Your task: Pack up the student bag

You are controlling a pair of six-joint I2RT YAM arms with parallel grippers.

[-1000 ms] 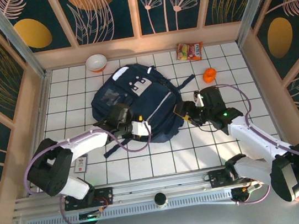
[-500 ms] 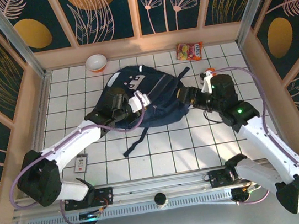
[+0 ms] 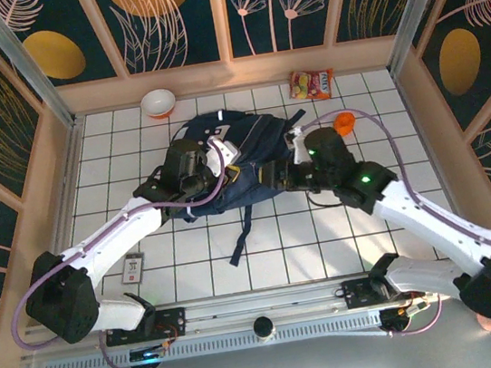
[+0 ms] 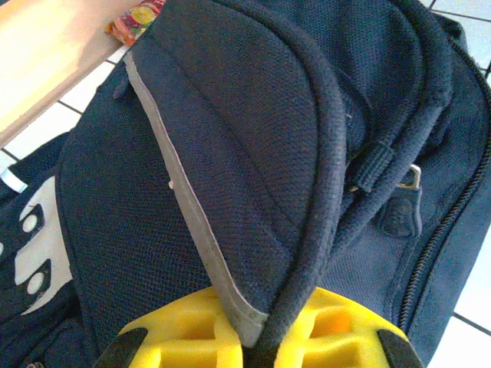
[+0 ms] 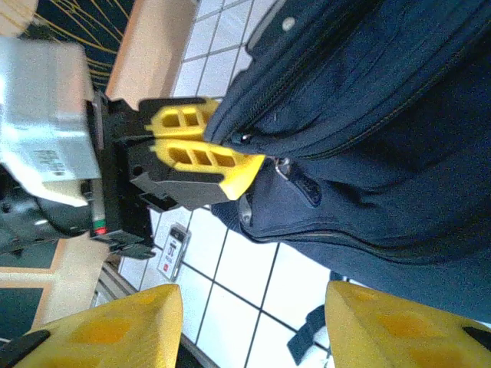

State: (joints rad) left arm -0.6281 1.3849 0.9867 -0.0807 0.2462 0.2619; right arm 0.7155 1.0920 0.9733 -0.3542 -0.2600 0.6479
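Student bag (image 3: 255, 151) now bunched higher near bowl (image 3: 158, 102), left claw (image 4: 255, 337) pinching its fold, right claw (image 5: 253, 322) released.

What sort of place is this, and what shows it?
Probably a robot test cell: a white gridded table boxed in by patterned wall panels, the left arm and right arm bolted to a rail at its near edge, and props: the student bag, a bowl, a snack packet.
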